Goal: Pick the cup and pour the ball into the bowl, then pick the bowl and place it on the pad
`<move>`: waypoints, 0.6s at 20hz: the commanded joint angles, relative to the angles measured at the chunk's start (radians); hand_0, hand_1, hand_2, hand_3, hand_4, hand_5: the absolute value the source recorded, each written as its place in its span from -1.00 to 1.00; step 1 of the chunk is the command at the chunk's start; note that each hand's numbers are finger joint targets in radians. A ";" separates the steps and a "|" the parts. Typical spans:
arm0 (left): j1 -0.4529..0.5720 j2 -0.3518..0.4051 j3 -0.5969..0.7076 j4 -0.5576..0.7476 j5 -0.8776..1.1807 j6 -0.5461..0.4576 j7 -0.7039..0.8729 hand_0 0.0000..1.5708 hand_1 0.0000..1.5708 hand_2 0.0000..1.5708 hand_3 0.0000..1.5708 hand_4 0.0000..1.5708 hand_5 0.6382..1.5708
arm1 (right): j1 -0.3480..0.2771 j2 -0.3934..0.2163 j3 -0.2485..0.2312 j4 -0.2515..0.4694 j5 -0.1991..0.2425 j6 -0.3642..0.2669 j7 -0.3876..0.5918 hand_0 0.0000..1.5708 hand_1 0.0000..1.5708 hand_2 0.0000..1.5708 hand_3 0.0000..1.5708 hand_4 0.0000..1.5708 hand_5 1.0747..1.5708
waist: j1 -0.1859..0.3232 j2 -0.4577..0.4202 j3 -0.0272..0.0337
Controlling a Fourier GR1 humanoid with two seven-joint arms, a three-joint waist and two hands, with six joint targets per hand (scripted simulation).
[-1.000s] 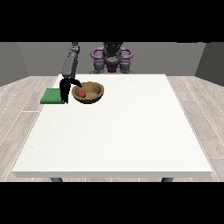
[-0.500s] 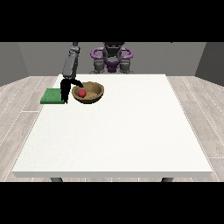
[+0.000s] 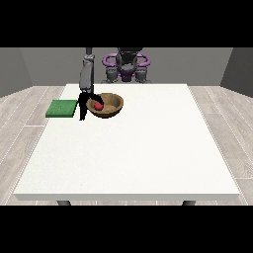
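One hand (image 3: 84, 106), view's left, fingers hanging at the bowl (image 3: 105, 105) rim, thumb seemingly hooked inside for lifting. Ball (image 3: 99, 105) inside; green pad (image 3: 62, 108) just left. No cup visible.

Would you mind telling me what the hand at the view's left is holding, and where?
The hand is at the bowl's left rim; whether it actually grips cannot be told.
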 commanded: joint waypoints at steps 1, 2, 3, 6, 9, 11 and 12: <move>-0.019 -0.009 -0.005 -0.013 0.011 0.006 0.012 -1.00 -1.00 -1.00 -1.00 -1.00 0.92 | -0.021 0.049 0.005 0.103 0.020 -0.086 0.069 0.68 0.68 0.54 -1.00 -0.39 0.80 | 0.032 0.051 0.0291; -0.021 0.008 0.010 0.005 0.013 -0.001 0.000 -1.00 -1.00 -1.00 -1.00 -1.00 0.93 | -0.016 0.023 0.015 0.089 0.044 -0.101 0.100 1.00 1.00 1.00 0.10 0.11 0.39 | 0.032 0.054 0.0281; -0.004 0.012 0.008 0.007 0.012 -0.002 0.017 -1.00 -1.00 -1.00 -1.00 -1.00 0.94 | 0.053 0.026 0.035 0.091 0.063 -0.082 0.088 1.00 1.00 1.00 1.00 0.41 0.35 | 0.021 0.027 0.0281; 0.022 0.019 0.032 0.049 0.027 -0.031 -0.011 -1.00 -1.00 -1.00 -1.00 -1.00 0.95 | 0.071 -0.032 0.058 0.042 0.143 -0.153 0.130 1.00 1.00 1.00 1.00 0.48 0.44 | 0.023 0.016 0.0260; 0.066 -0.011 0.017 0.069 0.007 -0.035 -0.048 -1.00 -1.00 -1.00 -1.00 -1.00 0.95 | 0.061 -0.073 0.109 -0.018 0.231 -0.220 0.227 1.00 1.00 1.00 1.00 0.49 0.57 | 0.014 -0.040 0.0252; 0.037 0.045 0.047 0.148 0.006 -0.046 -0.055 -1.00 -1.00 -1.00 -1.00 -1.00 0.95 | -0.003 -0.126 0.135 -0.084 0.249 -0.204 0.367 1.00 1.00 1.00 1.00 0.54 0.62 | -0.031 -0.045 0.0246; 0.090 0.020 0.033 0.164 -0.008 -0.052 -0.067 -1.00 -1.00 -1.00 -1.00 -1.00 0.95 | 0.004 -0.117 0.156 -0.110 0.243 -0.184 0.455 1.00 1.00 1.00 1.00 0.56 0.60 | -0.041 -0.111 0.0246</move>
